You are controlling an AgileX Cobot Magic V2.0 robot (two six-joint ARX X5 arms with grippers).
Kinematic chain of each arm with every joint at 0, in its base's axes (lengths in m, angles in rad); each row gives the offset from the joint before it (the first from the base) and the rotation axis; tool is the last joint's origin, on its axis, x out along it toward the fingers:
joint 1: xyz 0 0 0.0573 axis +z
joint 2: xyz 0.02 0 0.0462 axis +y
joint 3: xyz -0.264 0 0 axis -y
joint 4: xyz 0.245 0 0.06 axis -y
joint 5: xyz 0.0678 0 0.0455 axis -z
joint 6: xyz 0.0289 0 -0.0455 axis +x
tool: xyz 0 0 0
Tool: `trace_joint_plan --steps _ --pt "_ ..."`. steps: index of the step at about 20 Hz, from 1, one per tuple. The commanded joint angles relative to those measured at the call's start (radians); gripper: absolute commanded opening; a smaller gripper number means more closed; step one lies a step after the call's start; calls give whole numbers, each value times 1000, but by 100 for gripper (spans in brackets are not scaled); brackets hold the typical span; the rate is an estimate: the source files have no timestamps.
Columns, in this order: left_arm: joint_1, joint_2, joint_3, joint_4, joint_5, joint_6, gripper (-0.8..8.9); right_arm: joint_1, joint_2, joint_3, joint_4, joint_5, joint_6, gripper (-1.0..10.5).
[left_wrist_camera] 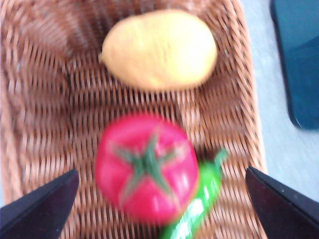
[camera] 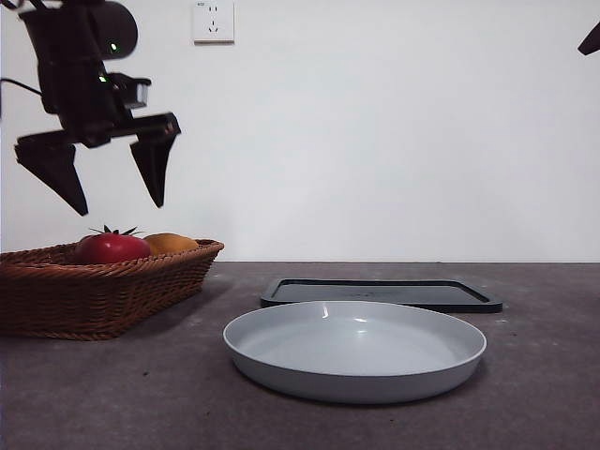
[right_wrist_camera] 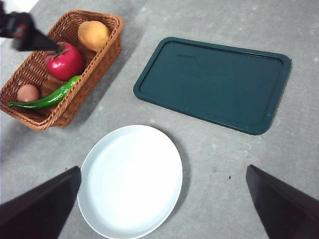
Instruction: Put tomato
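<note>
Front view level, low; left wrist close, blurred, over basket (left_wrist_camera: 45,89); right wrist high overhead.

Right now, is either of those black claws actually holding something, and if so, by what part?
Nothing is held. The left tool hangs open above the tomato in the wicker basket, not touching it. The right tool is open and empty too.

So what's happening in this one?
The left hand hangs open above the wicker basket, lined up over the tomato, which lies untouched in the basket beside an orange fruit and a green pepper. The white plate and dark tray hold nothing. The right hand waits, open, high above the plate.
</note>
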Motion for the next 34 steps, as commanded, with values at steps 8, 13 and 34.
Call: trace_joint_plan --steps 8,13,34 --pt "6 190 37 49 -3 28 518 4 4 16 7 -3 0 617" --pt "6 193 39 38 -3 32 245 4 4 16 7 -3 0 617" --pt "-608 63 -32 -14 108 -42 245 4 4 16 3 -3 -5 617"
